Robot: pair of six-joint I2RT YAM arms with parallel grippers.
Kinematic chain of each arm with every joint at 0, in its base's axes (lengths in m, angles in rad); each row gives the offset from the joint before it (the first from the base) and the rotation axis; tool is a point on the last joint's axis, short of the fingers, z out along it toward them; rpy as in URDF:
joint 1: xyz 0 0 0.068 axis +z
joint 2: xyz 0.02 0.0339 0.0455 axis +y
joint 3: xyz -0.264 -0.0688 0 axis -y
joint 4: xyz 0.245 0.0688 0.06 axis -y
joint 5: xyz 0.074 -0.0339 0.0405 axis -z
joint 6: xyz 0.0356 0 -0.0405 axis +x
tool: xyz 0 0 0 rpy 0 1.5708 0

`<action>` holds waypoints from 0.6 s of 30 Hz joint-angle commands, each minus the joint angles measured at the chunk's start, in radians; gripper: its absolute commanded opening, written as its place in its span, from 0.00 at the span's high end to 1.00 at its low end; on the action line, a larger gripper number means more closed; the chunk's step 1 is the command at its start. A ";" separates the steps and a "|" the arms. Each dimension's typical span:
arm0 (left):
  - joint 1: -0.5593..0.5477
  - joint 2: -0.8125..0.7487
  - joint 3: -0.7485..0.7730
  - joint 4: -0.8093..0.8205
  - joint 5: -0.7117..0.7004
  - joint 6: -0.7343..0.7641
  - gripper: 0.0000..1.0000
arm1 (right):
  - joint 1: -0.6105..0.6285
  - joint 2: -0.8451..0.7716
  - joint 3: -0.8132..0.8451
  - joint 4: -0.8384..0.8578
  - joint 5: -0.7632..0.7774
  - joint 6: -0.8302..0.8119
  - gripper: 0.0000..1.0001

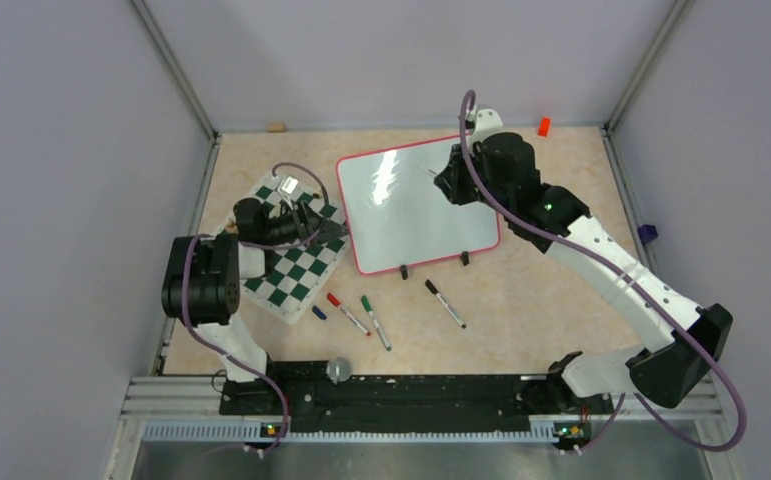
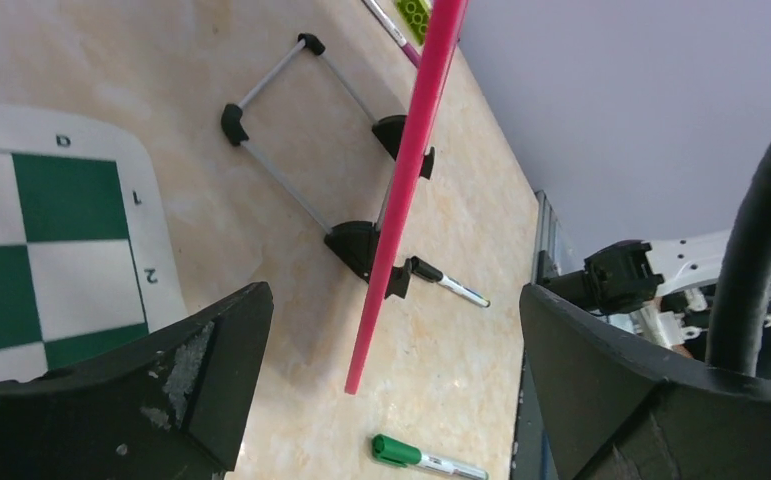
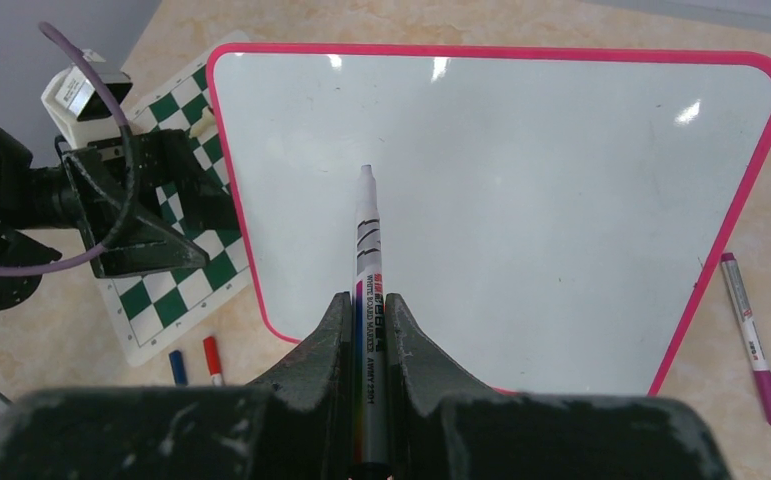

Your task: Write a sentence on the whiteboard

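The whiteboard, glossy white with a pink frame, lies in the middle of the table, propped on two black clips. Its face is blank, and no sentence shows on it. My right gripper hovers over the board's right part. In the right wrist view it is shut on a whiteboard marker whose tip points at the board. My left gripper is open beside the board's left edge. In the left wrist view the pink frame passes between its wide jaws.
A green-and-white chessboard mat lies under the left arm. Red, green and black markers and a blue cap lie in front of the board. A purple marker lies to its side. A small orange object sits at the back.
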 commanded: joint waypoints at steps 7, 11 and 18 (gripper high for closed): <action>-0.011 0.158 -0.052 0.714 -0.019 -0.092 0.11 | -0.005 0.008 0.016 0.057 0.026 -0.054 1.00; -0.018 0.206 -0.022 0.716 0.033 -0.019 0.17 | -0.005 0.004 0.024 0.045 0.033 -0.066 1.00; -0.037 0.214 0.004 0.715 0.076 0.010 0.24 | -0.004 0.023 0.031 0.046 0.037 -0.091 1.00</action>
